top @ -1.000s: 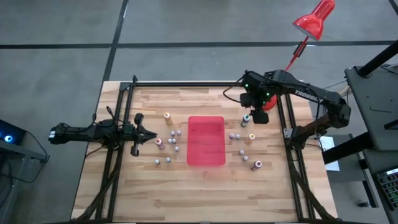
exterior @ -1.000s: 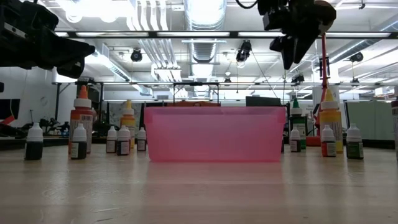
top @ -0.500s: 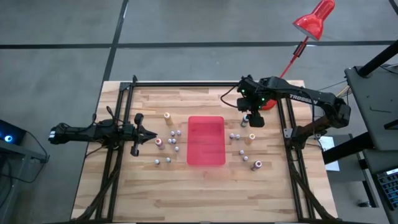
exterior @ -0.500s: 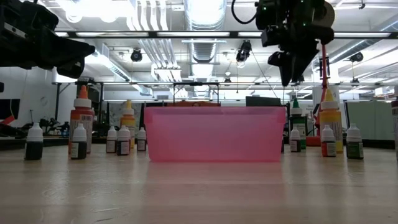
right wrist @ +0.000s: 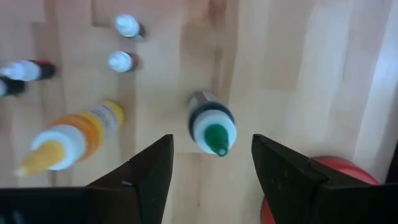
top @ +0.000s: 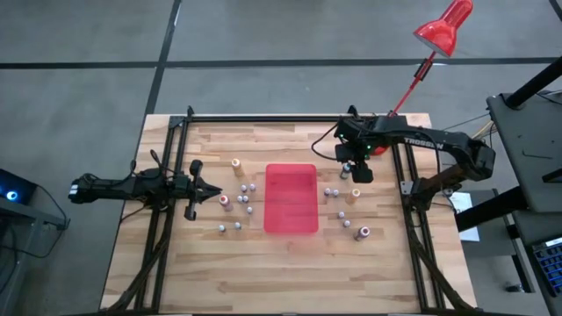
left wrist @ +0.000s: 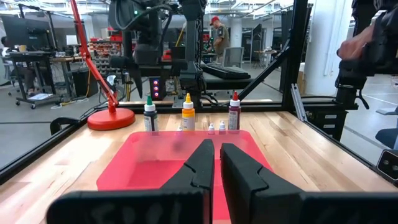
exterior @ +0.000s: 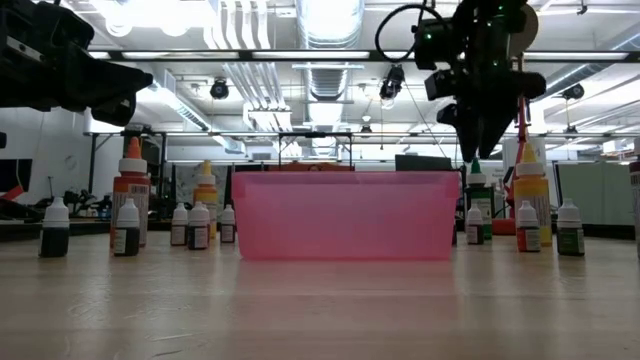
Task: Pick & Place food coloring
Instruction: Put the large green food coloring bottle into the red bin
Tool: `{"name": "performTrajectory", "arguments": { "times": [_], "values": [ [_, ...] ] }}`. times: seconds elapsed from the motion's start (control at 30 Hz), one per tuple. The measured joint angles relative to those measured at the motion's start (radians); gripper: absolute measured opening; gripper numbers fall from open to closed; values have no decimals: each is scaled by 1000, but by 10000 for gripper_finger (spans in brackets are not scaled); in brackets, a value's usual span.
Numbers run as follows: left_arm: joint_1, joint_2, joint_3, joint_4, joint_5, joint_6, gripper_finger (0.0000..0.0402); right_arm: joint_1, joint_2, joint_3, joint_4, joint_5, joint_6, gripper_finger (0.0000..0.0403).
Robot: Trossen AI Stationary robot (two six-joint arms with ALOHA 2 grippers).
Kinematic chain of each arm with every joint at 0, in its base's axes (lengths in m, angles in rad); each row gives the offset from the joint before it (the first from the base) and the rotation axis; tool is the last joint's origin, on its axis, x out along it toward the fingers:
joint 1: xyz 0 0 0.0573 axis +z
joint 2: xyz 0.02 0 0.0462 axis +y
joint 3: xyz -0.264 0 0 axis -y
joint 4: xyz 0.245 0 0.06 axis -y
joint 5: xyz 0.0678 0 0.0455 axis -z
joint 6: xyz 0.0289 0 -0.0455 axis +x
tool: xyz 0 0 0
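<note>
Food coloring bottles stand upright on the wooden table on both sides of the flat red tray (top: pixel 291 198). One has a dark body and a green tip (right wrist: pixel 212 130); it also shows in the low view (exterior: pixel 477 200). My right gripper (right wrist: pixel 211 167) points down over it, open, one finger on either side of the tip and above it, touching nothing. In the low view the fingertips (exterior: pixel 473 148) hang just above that tip. An orange bottle (right wrist: pixel 68 140) stands beside it. My left gripper (left wrist: pixel 214 163) waits shut at the table's left (top: pixel 198 186), pointing level at the tray.
Small white-capped bottles (top: pixel 246 197) cluster left of the tray, with an orange one (top: pixel 236 164) and a red one (top: pixel 225 201). More stand on the right (top: pixel 342 215), with a dark red one (top: pixel 363 233). The red lamp's round base (right wrist: pixel 336 180) is close behind the green-tipped bottle.
My right gripper has come down from well above the table toward the green-tipped bottle, still open and pointing down. No bottle has moved.
</note>
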Motion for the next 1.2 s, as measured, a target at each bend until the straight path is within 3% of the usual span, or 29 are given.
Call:
{"name": "performTrajectory", "arguments": {
  "times": [1.2],
  "values": [
    [0, 0, 0, 0, 0, 0, 3, -16, 66, -44, 71, 1, -27, 205]
  ]
}}
